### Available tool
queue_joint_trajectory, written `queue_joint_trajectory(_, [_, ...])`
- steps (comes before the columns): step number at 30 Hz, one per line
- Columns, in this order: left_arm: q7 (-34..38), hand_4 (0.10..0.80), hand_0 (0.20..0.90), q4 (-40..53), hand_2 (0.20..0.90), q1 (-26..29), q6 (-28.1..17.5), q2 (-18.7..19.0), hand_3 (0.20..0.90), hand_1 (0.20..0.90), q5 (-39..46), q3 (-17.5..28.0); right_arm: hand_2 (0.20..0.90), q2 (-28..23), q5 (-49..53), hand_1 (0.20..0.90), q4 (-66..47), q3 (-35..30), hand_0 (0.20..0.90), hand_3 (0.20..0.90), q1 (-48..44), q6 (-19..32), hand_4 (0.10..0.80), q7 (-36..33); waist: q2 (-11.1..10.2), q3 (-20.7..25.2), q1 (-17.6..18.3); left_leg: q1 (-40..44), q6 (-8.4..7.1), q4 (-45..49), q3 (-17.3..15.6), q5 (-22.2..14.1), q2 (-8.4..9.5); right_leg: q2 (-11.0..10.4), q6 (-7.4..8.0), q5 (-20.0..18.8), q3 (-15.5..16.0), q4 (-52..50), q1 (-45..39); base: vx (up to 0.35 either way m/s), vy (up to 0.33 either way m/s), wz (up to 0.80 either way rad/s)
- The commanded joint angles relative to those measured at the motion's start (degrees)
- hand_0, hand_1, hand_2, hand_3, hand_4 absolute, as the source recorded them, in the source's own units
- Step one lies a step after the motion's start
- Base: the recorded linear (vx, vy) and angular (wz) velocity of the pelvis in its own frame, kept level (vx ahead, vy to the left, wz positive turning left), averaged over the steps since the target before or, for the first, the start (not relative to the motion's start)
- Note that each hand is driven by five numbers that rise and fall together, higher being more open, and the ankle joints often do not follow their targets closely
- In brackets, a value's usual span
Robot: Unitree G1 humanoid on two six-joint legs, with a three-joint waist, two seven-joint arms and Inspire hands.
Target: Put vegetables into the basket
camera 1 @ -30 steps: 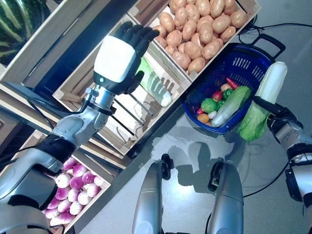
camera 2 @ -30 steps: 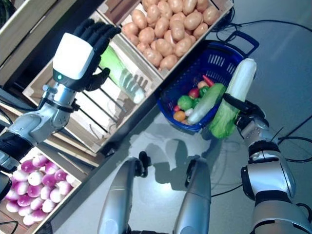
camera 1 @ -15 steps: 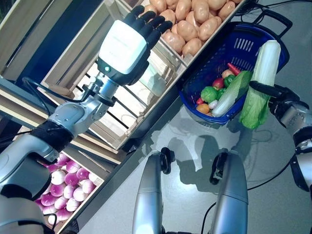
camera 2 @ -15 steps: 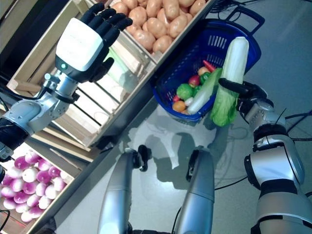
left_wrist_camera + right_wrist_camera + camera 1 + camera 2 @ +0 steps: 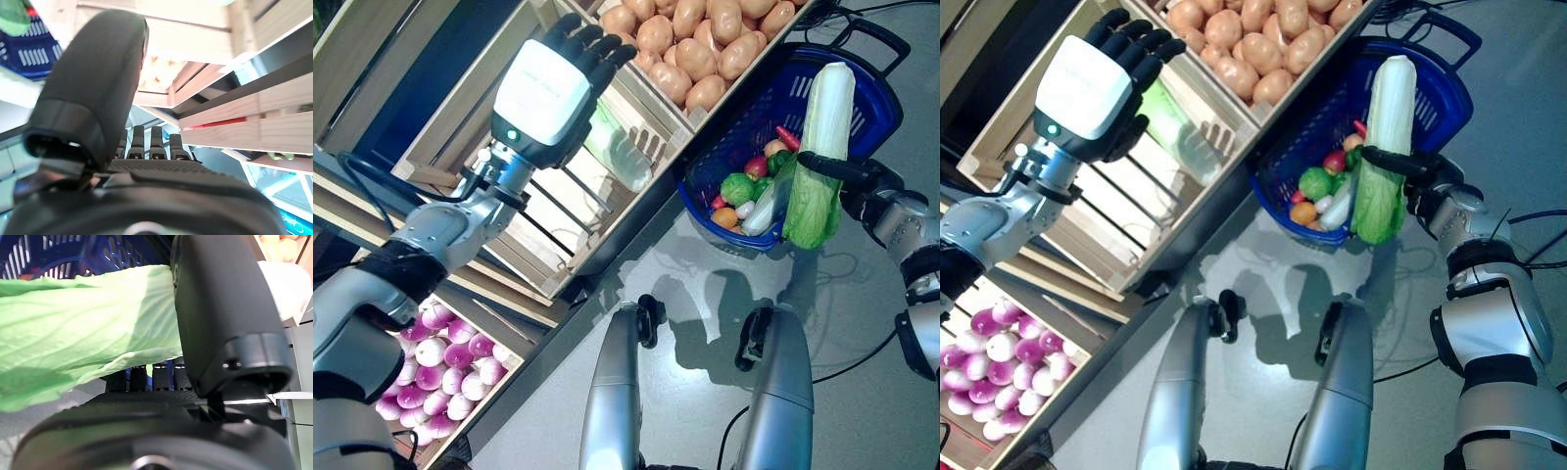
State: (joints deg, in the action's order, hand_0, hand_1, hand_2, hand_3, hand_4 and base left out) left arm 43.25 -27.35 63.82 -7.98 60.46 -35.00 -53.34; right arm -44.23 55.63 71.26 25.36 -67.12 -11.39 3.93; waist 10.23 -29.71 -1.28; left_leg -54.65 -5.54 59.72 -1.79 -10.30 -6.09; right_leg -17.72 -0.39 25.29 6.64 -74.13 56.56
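My right hand [image 5: 867,186] is shut on a long napa cabbage [image 5: 827,117], white stalk up and green leaves hanging down. It hangs upright over the near right rim of the blue basket [image 5: 759,108]. In the right wrist view the thumb [image 5: 220,308] presses across the green leaf [image 5: 88,323]. The basket holds a green pepper [image 5: 736,186], a red one, an orange one and a pale long vegetable. My left hand [image 5: 548,93] is open, raised over a wooden crate where another pale green cabbage [image 5: 617,152] lies, apart from it.
A crate of potatoes [image 5: 705,39] sits on the shelf right behind the basket. Purple and white turnips [image 5: 440,362] fill a lower crate at the left. Slatted wooden shelves [image 5: 558,245] run diagonally across the view; the basket stands on grey floor [image 5: 862,372].
My right hand has carried the cabbage left, from beside the basket to over its rim. The view has shifted; my left hand stays raised and open over the crate.
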Motion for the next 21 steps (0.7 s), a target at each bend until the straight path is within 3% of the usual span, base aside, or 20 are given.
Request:
queue_joint_trajectory(1, [1.3, 0.8, 0.9, -0.1, 0.9, 2.7, 3.0, 6.1, 0.9, 0.9, 4.4, 6.6, 0.9, -0.2, 14.8, 0.9, -0.9, -1.8, 0.9, 0.9, -9.9, -0.2, 0.8, 4.9, 0.8, -0.1, 0.5, 5.8, 2.43, -2.9, -4.9, -4.6, -0.68, 2.6, -0.53, -4.0, -3.8, 7.2, -5.8, 0.0, 0.0, 0.0])
queue_joint_trajectory(3, [0.7, 0.8, 0.9, -0.9, 0.9, 2.3, 3.2, 6.0, 0.9, 0.9, 4.9, 5.5, 0.9, 1.3, 23.2, 0.9, -1.0, -5.0, 0.9, 0.9, -9.4, -0.4, 0.8, 3.5, 1.0, -0.1, 0.5, 6.1, 2.29, -3.6, -5.0, -4.5, -0.76, 2.8, -0.33, -4.1, -3.9, 7.8, -6.0, 0.037, 0.034, 0.01])
queue_joint_trajectory(13, [-6.8, 0.8, 0.9, -1.5, 0.9, 7.4, 2.0, 6.1, 0.9, 0.9, 5.9, -2.9, 0.9, 2.1, 26.4, 0.9, -2.1, -5.4, 0.9, 0.9, -11.7, 4.1, 0.8, -7.5, 1.1, -0.1, 0.9, 5.4, 2.47, -4.3, -5.5, -4.6, -1.32, 3.0, -0.2, -4.9, -4.1, 8.8, -4.9, 0.03, 0.027, 0.02])
queue_joint_trajectory(16, [-7.7, 0.8, 0.9, -2.1, 0.9, 10.6, 1.6, 5.5, 0.9, 0.9, 6.6, -6.9, 0.9, 2.1, 30.5, 0.9, -1.9, -4.8, 0.9, 0.9, -13.2, 8.5, 0.8, -8.0, 1.2, -0.1, 1.3, 4.6, 2.59, -3.9, -5.4, -4.7, -1.48, 3.1, -0.12, -5.0, -4.4, 8.6, -4.0, 0.036, 0.041, 0.01])
queue_joint_trajectory(21, [-9.3, 0.8, 0.9, -4.3, 0.9, 13.7, 2.2, 3.2, 0.9, 0.9, 6.9, -10.2, 0.9, 3.3, 35.3, 0.9, -7.8, -7.5, 0.9, 0.9, -12.2, 21.7, 0.8, -7.3, 1.2, -0.1, 2.3, 3.0, 2.73, -3.9, -5.5, -5.0, -1.51, 3.4, 0.44, -5.5, -5.2, 9.0, -2.3, 0.044, 0.05, -0.03])
